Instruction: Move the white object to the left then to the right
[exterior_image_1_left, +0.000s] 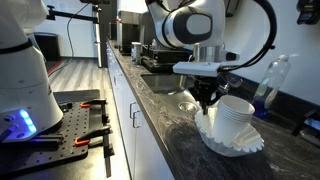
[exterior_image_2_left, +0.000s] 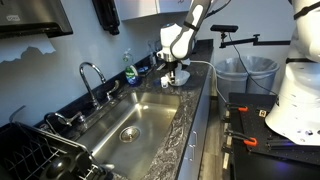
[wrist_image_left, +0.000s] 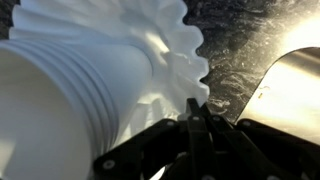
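The white object (exterior_image_1_left: 233, 122) is a stack of white paper cups lying on wide ruffled paper filters, on the dark stone counter (exterior_image_1_left: 175, 140) beside the sink. In the wrist view it (wrist_image_left: 90, 70) fills the left and middle of the picture. My gripper (exterior_image_1_left: 207, 98) hangs straight down at the pile's sink-side edge. In the wrist view its fingers (wrist_image_left: 196, 112) are pressed together on the wavy rim of the filters. In an exterior view the gripper (exterior_image_2_left: 174, 74) is small and far off at the end of the counter, and the pile is barely visible there.
A steel sink (exterior_image_2_left: 140, 120) with a faucet (exterior_image_2_left: 90, 75) lies along the counter; its rim shows in the wrist view (wrist_image_left: 290, 80). A clear bottle with blue liquid (exterior_image_1_left: 270, 80) stands behind the pile. A dish rack (exterior_image_2_left: 40, 160) sits at the near end.
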